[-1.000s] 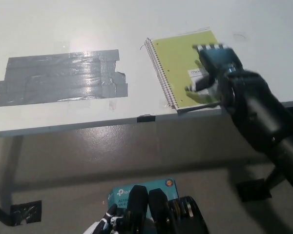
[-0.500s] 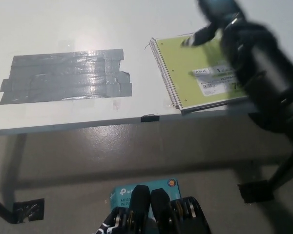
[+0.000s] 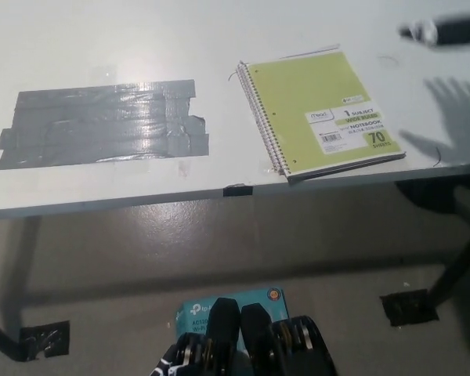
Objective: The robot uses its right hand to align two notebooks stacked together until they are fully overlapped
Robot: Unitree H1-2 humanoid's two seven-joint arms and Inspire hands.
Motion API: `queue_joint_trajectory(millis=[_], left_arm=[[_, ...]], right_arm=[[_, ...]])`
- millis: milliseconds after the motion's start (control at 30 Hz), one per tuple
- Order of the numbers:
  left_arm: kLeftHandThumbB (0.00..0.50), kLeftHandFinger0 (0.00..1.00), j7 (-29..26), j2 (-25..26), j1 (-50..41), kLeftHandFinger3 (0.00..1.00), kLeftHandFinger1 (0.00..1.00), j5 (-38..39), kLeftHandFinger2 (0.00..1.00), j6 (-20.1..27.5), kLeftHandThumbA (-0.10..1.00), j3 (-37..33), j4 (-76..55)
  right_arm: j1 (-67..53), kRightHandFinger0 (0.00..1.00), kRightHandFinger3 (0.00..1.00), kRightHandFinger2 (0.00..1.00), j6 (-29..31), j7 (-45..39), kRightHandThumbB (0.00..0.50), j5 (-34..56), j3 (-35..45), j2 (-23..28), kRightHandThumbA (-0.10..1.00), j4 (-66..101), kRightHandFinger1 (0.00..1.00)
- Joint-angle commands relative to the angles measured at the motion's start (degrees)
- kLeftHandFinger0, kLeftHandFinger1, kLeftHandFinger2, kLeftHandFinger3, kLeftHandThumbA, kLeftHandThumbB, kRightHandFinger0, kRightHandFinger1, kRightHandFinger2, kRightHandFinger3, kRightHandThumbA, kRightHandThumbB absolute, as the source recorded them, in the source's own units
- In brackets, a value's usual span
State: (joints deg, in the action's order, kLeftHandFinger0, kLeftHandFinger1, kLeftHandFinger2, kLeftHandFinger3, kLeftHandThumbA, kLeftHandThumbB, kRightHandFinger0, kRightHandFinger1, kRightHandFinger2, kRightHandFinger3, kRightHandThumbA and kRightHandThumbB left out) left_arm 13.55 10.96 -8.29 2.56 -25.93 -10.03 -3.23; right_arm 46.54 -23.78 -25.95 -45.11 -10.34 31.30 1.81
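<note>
The green spiral notebook (image 3: 321, 110) lies flat near the front edge of the white worktop (image 3: 219, 39), its coil side facing the grey tape patch (image 3: 102, 125) and its long axis slightly skewed to that edge. A sliver of a second cover seems to show along its far edge, though that is hard to confirm. The right hand (image 3: 446, 31) is a blur at the upper right corner, beyond and to the right of the notebook; its fingers are spread. Its shadow falls just right of the notebook. The left hand is in view at the bottom centre.
</note>
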Motion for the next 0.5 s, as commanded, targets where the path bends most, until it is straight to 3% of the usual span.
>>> queue_joint_trajectory(millis=[0,67,133,200,267,300,333,400,467], left_arm=[[0.5,0.24,1.0,1.5,-1.7,0.85,0.48,-0.2,0.53,0.7,1.0,0.0,-1.5],[0.5,0.28,1.2,2.2,-2.0,0.85,0.48,-0.8,0.49,1.7,1.0,-0.3,-1.7],[0.5,0.25,1.2,2.1,-2.3,0.83,0.41,-0.7,0.41,2.7,1.0,-0.3,-1.1],[0.5,0.26,1.2,2.5,-2.4,0.85,0.38,-0.7,0.37,2.7,1.0,-0.1,-1.0],[0.5,0.22,1.1,2.9,-2.3,0.86,0.31,-0.9,0.33,3.6,1.0,0.1,-0.7],[0.5,0.18,0.4,2.7,-2.1,0.83,0.29,-1.3,0.35,3.0,1.0,0.4,-0.9],[0.5,0.17,0.1,2.5,-2.0,0.82,0.27,-1.1,0.33,2.9,1.0,0.8,-0.7],[0.5,0.17,-0.2,2.5,-2.2,0.83,0.26,-1.0,0.34,3.0,1.0,1.1,-0.7],[0.5,0.21,-0.3,2.6,-2.4,0.81,0.27,-1.2,0.36,3.2,1.0,1.2,-0.6]], right_arm=[[-28.3,1.0,1.0,1.0,-3.2,-6.8,0.324,15.9,37.2,8.1,1.0,44.7,1.0],[-43.4,1.0,1.0,1.0,-0.5,-0.2,0.232,20.7,43.1,5.0,1.0,43.5,1.0],[-48.7,1.0,1.0,1.0,0.6,0.9,0.247,21.5,44.6,3.0,1.0,42.1,1.0],[-55.6,1.0,1.0,1.0,2.8,3.0,0.318,23.7,45.1,-1.1,1.0,39.0,1.0],[-58.8,1.0,1.0,1.0,7.9,5.9,0.3,23.9,43.7,-2.4,1.0,35.9,1.0],[-63.5,1.0,1.0,1.0,13.9,9.4,0.284,23.7,42.2,-4.8,1.0,30.3,1.0],[-65.4,1.0,1.0,1.0,15.2,10.1,0.31,24.0,41.5,-6.5,1.0,27.5,1.0],[-67.8,1.0,1.0,1.0,17.0,11.7,0.268,23.7,40.5,-8.5,1.0,24.5,1.0],[-71.0,1.0,1.0,1.0,20.3,13.4,0.257,24.0,39.2,-11.6,1.0,17.0,1.0]])
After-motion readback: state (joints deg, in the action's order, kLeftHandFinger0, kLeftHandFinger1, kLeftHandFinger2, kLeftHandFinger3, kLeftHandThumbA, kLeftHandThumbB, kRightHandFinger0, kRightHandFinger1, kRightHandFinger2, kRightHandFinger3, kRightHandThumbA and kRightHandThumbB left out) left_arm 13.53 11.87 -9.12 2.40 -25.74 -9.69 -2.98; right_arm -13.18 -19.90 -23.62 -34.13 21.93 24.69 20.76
